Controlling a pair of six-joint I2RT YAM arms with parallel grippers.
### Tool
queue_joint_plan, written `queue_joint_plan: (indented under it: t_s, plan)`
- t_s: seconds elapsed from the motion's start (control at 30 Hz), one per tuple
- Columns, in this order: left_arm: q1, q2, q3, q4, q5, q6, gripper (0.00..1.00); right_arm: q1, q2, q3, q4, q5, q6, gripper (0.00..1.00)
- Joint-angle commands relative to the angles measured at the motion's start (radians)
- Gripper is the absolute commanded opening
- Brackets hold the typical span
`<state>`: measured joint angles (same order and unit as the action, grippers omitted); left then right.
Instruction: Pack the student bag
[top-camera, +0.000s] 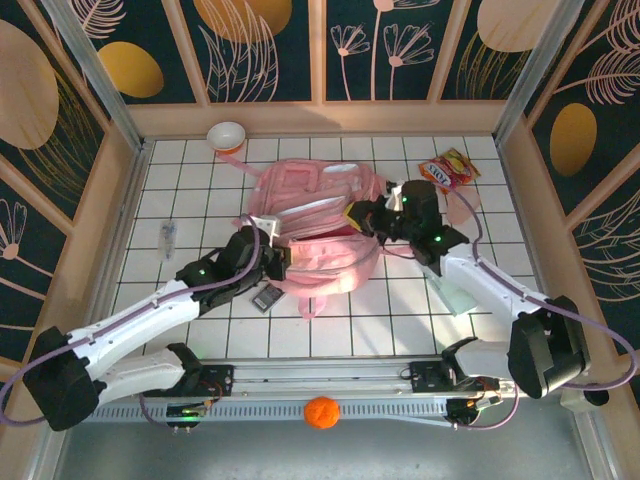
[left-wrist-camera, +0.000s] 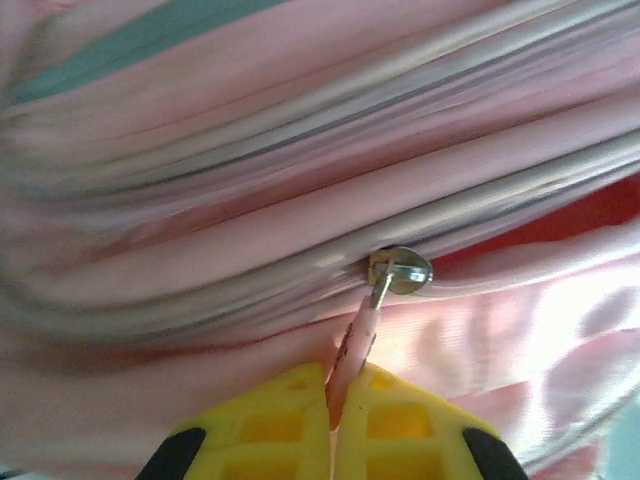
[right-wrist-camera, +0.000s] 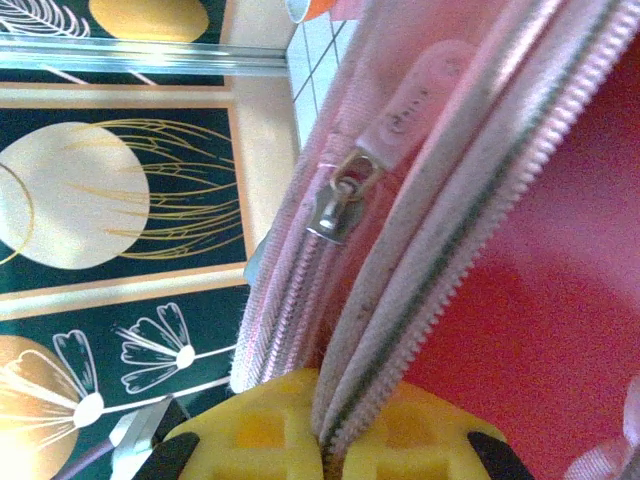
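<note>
Orange ball (top-camera: 321, 412) at the near rail: one, round, dimpled. Arms: two. Count of student bag (top-camera: 318, 225): one, soft pink fabric, slumped mid-table on white tiles (top-camera: 400, 320), between both grippers. Its zip lines run left to right, with a small loop at the near edge; the long axis is unclear from the slump.

Yellow ribbed pads of the left gripper (left-wrist-camera: 335, 390) are together on a pink zip pull (left-wrist-camera: 358, 335) under a round metal slider (left-wrist-camera: 400, 270). Pads of the right gripper (right-wrist-camera: 325, 425) pinch the toothed zip band (right-wrist-camera: 450, 240); red lining shows beside it.

Far side: one white bowl (top-camera: 227, 135), one snack packet (top-camera: 448, 168).
</note>
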<state>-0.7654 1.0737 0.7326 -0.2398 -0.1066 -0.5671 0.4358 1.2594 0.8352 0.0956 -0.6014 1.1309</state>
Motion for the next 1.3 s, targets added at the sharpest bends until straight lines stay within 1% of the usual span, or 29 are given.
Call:
queue_joint_plan:
  t_s: [0.0, 0.03, 0.1, 0.17, 0.23, 0.3, 0.37, 0.4, 0.47, 0.57, 0.63, 0.7, 0.8, 0.83, 0.87, 0.93, 1.0, 1.03, 1.07, 1.13, 1.27]
  plan:
    - [0.091, -0.006, -0.030, -0.086, -0.150, 0.073, 0.00, -0.109, -0.061, 0.117, -0.018, -0.233, -0.128, 0.00]
    - [0.101, -0.004, -0.024, -0.079, -0.141, 0.091, 0.00, -0.135, -0.056, 0.137, -0.051, -0.259, -0.151, 0.00]
    - [0.102, -0.004, -0.016, -0.036, -0.074, 0.135, 0.00, -0.165, -0.047, 0.172, -0.114, -0.270, -0.187, 0.00]
    - [0.102, -0.008, -0.012, 0.044, 0.051, 0.160, 0.00, -0.158, -0.036, 0.180, -0.118, -0.250, -0.182, 0.00]
    - [0.102, -0.002, -0.002, 0.107, 0.161, 0.171, 0.00, -0.129, -0.036, 0.151, -0.056, -0.213, -0.123, 0.00]
    - [0.101, 0.013, 0.015, 0.147, 0.240, 0.179, 0.00, -0.079, -0.045, 0.100, 0.031, -0.132, -0.046, 0.18]
    - [0.099, 0.034, 0.044, 0.161, 0.283, 0.189, 0.00, -0.016, -0.054, 0.047, 0.114, -0.022, 0.034, 0.39]
    - [0.095, 0.041, 0.055, 0.165, 0.298, 0.194, 0.00, 0.014, -0.056, 0.030, 0.138, 0.032, 0.061, 0.43]
    - [0.084, 0.055, 0.079, 0.177, 0.317, 0.196, 0.00, 0.081, -0.054, 0.002, 0.182, 0.144, 0.117, 0.49]
    - [0.064, 0.070, 0.097, 0.195, 0.342, 0.202, 0.00, 0.156, -0.033, -0.021, 0.247, 0.256, 0.181, 0.50]
    - [0.046, 0.078, 0.103, 0.203, 0.348, 0.202, 0.00, 0.197, -0.011, -0.022, 0.259, 0.307, 0.200, 0.51]
    - [0.031, 0.082, 0.102, 0.218, 0.351, 0.200, 0.00, 0.225, 0.016, -0.015, 0.259, 0.331, 0.210, 0.51]
    - [0.017, 0.081, 0.101, 0.240, 0.337, 0.184, 0.00, 0.259, 0.057, 0.010, 0.247, 0.346, 0.207, 0.50]
    - [0.017, 0.081, 0.101, 0.241, 0.329, 0.180, 0.00, 0.265, 0.070, 0.028, 0.215, 0.348, 0.190, 0.45]
    - [0.016, 0.080, 0.100, 0.236, 0.308, 0.178, 0.00, 0.268, 0.078, 0.047, 0.180, 0.346, 0.169, 0.38]
    - [0.016, 0.080, 0.102, 0.197, 0.220, 0.177, 0.00, 0.267, 0.079, 0.079, 0.094, 0.354, 0.115, 0.19]
    - [0.022, 0.070, 0.082, 0.168, 0.139, 0.180, 0.00, 0.257, 0.064, 0.097, 0.041, 0.349, 0.070, 0.08]
    - [0.033, 0.061, 0.063, 0.167, 0.117, 0.168, 0.00, 0.249, 0.055, 0.104, 0.024, 0.338, 0.053, 0.03]
    - [0.049, 0.050, 0.044, 0.173, 0.109, 0.151, 0.00, 0.242, 0.047, 0.106, 0.010, 0.326, 0.040, 0.00]
    - [0.091, 0.021, -0.014, 0.208, 0.120, 0.124, 0.00, 0.229, 0.034, 0.111, -0.008, 0.296, 0.018, 0.00]
    - [0.132, -0.003, -0.072, 0.226, 0.081, 0.122, 0.00, 0.208, 0.015, 0.117, -0.007, 0.223, -0.008, 0.00]
